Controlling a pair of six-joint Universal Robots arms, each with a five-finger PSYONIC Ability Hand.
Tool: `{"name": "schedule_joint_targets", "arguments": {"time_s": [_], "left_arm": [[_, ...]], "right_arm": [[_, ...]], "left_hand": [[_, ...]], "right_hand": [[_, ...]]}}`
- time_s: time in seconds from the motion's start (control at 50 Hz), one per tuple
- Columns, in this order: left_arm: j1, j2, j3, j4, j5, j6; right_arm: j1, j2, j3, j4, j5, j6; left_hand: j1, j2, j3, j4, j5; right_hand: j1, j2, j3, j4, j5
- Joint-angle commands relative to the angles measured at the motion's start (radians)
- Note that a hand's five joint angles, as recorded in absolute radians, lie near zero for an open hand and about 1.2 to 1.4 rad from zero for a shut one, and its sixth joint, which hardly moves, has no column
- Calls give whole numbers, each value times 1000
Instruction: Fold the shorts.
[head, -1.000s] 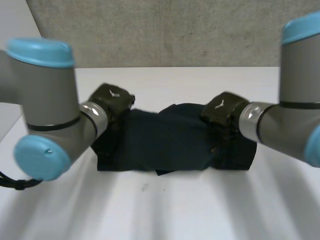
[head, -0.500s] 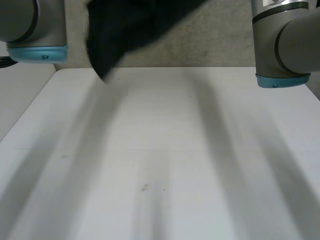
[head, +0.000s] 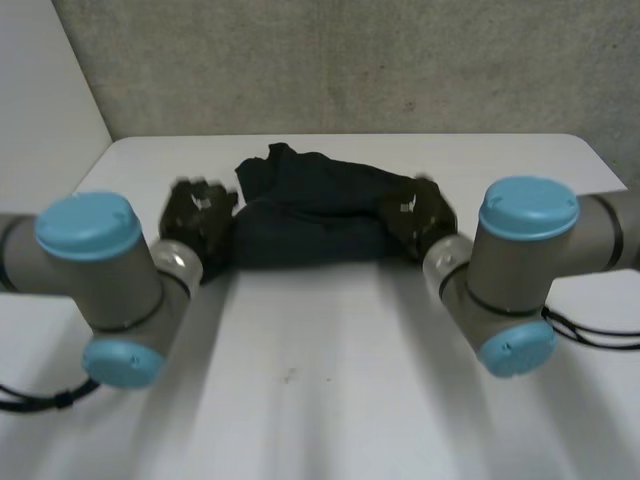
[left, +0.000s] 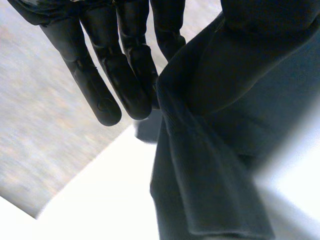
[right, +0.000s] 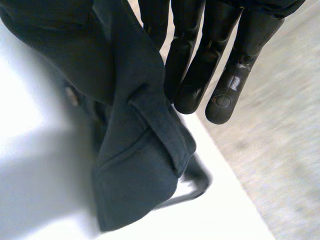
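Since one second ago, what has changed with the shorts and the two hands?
The shorts were lifted off the table, then came down again farther from the camera, now bunched narrower. The left hand and right hand went with them. Unchanged: one hand at each end. Both hands grip the shorts.

Dark navy shorts (head: 310, 228) bunched into a long band across the far half of the white table (head: 330, 400).
They lie crosswise, rumpled and not flat, with a loose hump of cloth piled along the far side and a smoother fold facing near. Both ends lift off the tabletop. A thick stitched edge shows at each end, doubled over on itself.
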Motion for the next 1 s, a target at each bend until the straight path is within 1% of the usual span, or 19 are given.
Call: {"name": "schedule_joint_targets", "arguments": {"time_s": [0.02, 0.06, 0.08, 0.1, 0.12, 0.14, 0.18, 0.2, 0.26, 0.28, 0.34, 0.42, 0.44, 0.52, 0.6, 0.66, 0.76, 0.88, 1.0], "left_arm": [[-29, 41, -90, -56, -1, 3], [-25, 76, -107, -79, 1, 1], [-23, 113, -124, -104, 1, 1], [-22, 127, -132, -113, 1, 1], [-22, 142, -138, -122, 1, 0], [-23, 176, -154, -141, 1, -2], [-23, 213, -170, -158, 1, -2], [-23, 228, -178, -164, 2, 0], [-23, 280, -198, -184, 4, 1], [-25, 289, -198, -187, 4, 1], [-20, 309, -196, -201, 4, 0], [1, 311, -199, -219, 4, -2], [4, 311, -201, -224, 4, -3], [17, 300, -202, -269, -1, -15], [27, 293, -211, -311, 4, -49], [29, 286, -227, -313, 16, -81], [40, 265, -241, -316, 64, -140], [75, 233, -253, -317, 90, -144], [76, 225, -265, -316, 90, -143]], "right_arm": [[-3, -73, 93, 161, -4, 8], [-3, -135, 129, 209, -5, 4], [-3, -154, 142, 226, -5, 2], [-2, -171, 151, 244, -7, 1], [-2, -188, 160, 264, -7, 2], [0, -214, 177, 301, -13, 5], [0, -232, 186, 330, -16, 8], [-2, -251, 192, 347, -25, 13], [-12, -294, 197, 353, -39, 27], [-34, -324, 197, 353, -48, 45], [-78, -353, 188, 355, -57, 91], [-118, -355, 151, 365, -65, 200], [-124, -351, 130, 373, -66, 235], [-155, -325, 96, 422, -74, 284], [-160, -263, 61, 463, -91, 294], [-157, -234, 48, 479, -111, 294], [-155, -165, 8, 487, -139, 297], [-153, -91, -51, 488, -148, 311], [-150, 2, -99, 487, -148, 303]], "left_hand": [[161, 96, 97, 97, 139], [84, 20, 21, 21, 63], [-41, -106, -104, -104, -62], [-109, -174, -172, -173, -131], [-188, -253, -251, -252, -210], [-372, -437, -435, -436, -394], [-503, -567, -566, -566, -524], [-535, -600, -598, -599, -557], [-731, -796, -795, -795, -753], [-793, -858, -856, -857, -815], [-811, -876, -875, -875, -833], [-814, -879, -877, -878, -836], [-814, -879, -877, -878, -836], [-800, -864, -863, -863, -821], [-785, -850, -848, -848, -806], [-785, -850, -848, -848, -806], [-785, -850, -848, -848, -806], [-785, -850, -848, -848, -806], [-779, -844, -842, -843, -801]], "right_hand": [[420, 222, 217, 204, 258], [420, 222, 217, 204, 258], [420, 222, 217, 204, 258], [377, 180, 174, 161, 215], [237, 40, 34, 21, 75], [12, -185, -191, -204, -150], [-169, -366, -371, -384, -330], [-297, -495, -500, -513, -459], [-343, -540, -545, -559, -504], [-354, -552, -557, -570, -516], [-369, -566, -572, -585, -531], [-554, -751, -757, -770, -715], [-566, -763, -769, -782, -727], [-554, -751, -757, -770, -716], [-563, -760, -766, -779, -724], [-569, -766, -772, -785, -730], [-548, -746, -751, -764, -710], [-533, -731, -736, -749, -695], [-530, -728, -733, -746, -692]]}}
